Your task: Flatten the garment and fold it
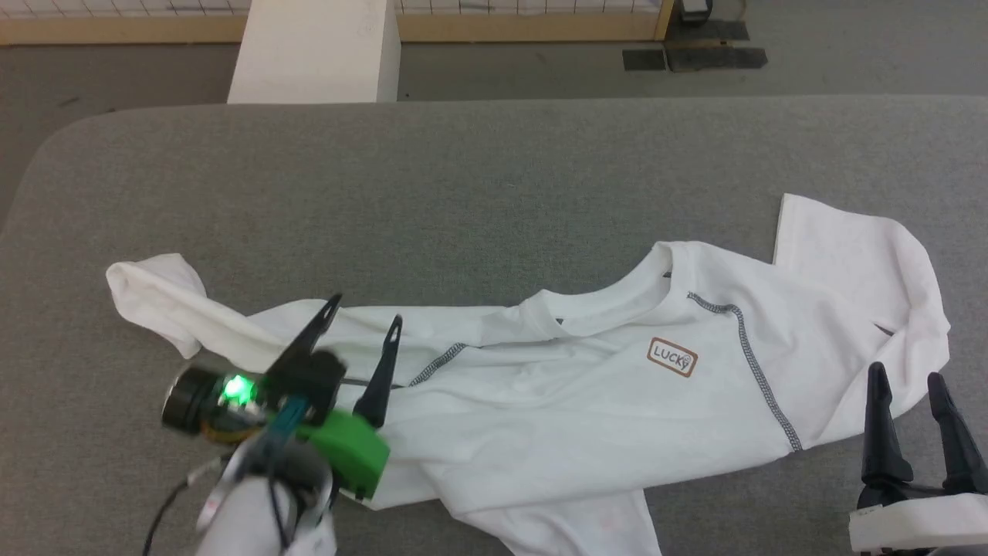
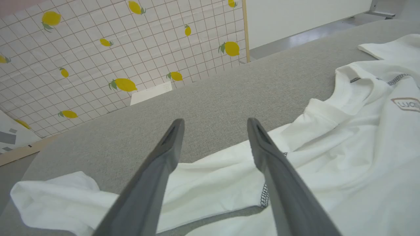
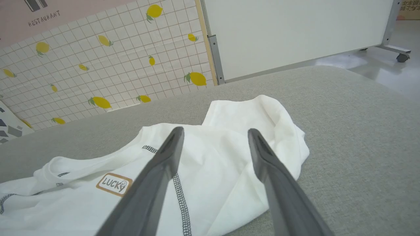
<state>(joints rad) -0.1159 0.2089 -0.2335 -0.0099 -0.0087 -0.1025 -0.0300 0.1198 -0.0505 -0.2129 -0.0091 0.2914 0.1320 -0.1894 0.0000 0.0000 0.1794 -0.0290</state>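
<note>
The garment, a white T-shirt with dark zigzag shoulder seams and a small "LUCKY" patch, lies rumpled across the grey table. One sleeve trails out to the left and the other bunches at the right. My left gripper hovers open over the shirt's left shoulder, nothing between its fingers; its own view has the shirt below the left gripper. My right gripper stands open just off the right sleeve's near edge. Over there the garment lies beside the open right gripper.
A rigid white box stands beyond the table's far edge. A lemon-patterned tiled wall and a white panel rise behind. Bare grey table surface stretches beyond the shirt.
</note>
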